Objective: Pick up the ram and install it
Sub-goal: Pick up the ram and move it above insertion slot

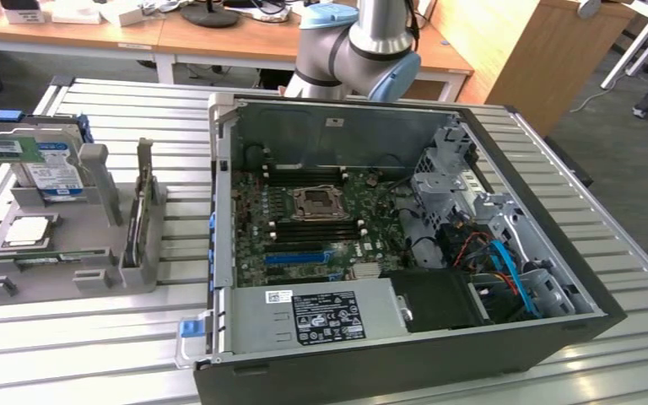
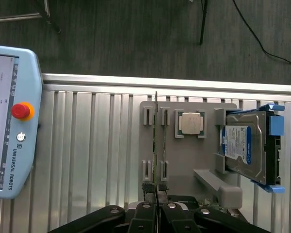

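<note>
While reading UNIVERSAL ROBOTS on pendant point(image 2: 12, 145), note tool point(image 2: 156, 206) pinched narrow, holding a ram stick, in line with another point(image 2: 156, 136) on edge in holder point(image 2: 184, 160) on ribbed counter point(image 2: 87, 170); dark floor point(image 2: 136, 39) beyond.

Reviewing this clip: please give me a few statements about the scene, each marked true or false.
1. The computer case lies open, its motherboard exposed. True.
2. The ram is seated in the motherboard. False: it is held by the tool over the gray holder.
3. The hard drive sits in that holder. True.
4. The processor lies inside the case. False: it rests on the holder, between ram and hard drive.
</note>
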Robot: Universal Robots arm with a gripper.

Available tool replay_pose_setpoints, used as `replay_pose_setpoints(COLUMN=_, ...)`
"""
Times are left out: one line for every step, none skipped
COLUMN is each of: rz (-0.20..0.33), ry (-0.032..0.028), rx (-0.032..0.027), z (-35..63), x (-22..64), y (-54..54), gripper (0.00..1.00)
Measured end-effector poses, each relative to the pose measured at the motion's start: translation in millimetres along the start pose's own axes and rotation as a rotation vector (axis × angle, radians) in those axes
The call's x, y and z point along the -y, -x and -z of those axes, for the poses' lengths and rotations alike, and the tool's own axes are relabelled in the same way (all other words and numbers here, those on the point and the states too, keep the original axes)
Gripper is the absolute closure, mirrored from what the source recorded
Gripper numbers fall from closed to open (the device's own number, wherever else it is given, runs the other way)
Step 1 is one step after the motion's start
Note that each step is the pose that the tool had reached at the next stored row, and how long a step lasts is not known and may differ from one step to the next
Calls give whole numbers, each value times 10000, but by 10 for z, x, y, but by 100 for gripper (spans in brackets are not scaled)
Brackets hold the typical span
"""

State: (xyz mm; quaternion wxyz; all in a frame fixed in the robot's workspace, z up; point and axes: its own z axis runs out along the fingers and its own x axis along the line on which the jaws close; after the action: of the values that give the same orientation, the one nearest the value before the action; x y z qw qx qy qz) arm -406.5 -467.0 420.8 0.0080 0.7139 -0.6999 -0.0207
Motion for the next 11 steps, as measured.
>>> replay_pose_setpoints(rz=0, ry=0, rx=0, z=0, x=0, y=0, gripper=88)
replay_pose_setpoints(rz=0, ry=1, rx=0, z=0, x=0, y=0, gripper=88)
replay_pose_setpoints(rz=1, ry=1, rx=-1, z=1, x=0, y=0, gripper=88)
replay_pose_setpoints(rz=0, ry=2, rx=0, z=1, x=1, y=0, gripper=88)
replay_pose_setpoints(rz=0, ry=3, rx=-2, z=2, x=6, y=0, gripper=88)
replay_pose_setpoints(rz=2, ry=2, rx=-2, z=2, x=13, y=0, gripper=88)
replay_pose_setpoints(rz=1, ry=1, rx=0, z=2, x=22, y=-1, gripper=88)
replay_pose_setpoints(rz=1, ry=1, rx=0, z=2, x=33, y=-1, gripper=88)
replay_pose_setpoints(rz=1, ry=2, rx=-1, z=3, x=47, y=-1, gripper=88)
replay_pose_setpoints(rz=0, ry=2, rx=-1, z=4, x=60, y=-1, gripper=88)
replay_pose_setpoints(rz=0, ry=1, rx=-1, z=4, x=73, y=-2, gripper=88)
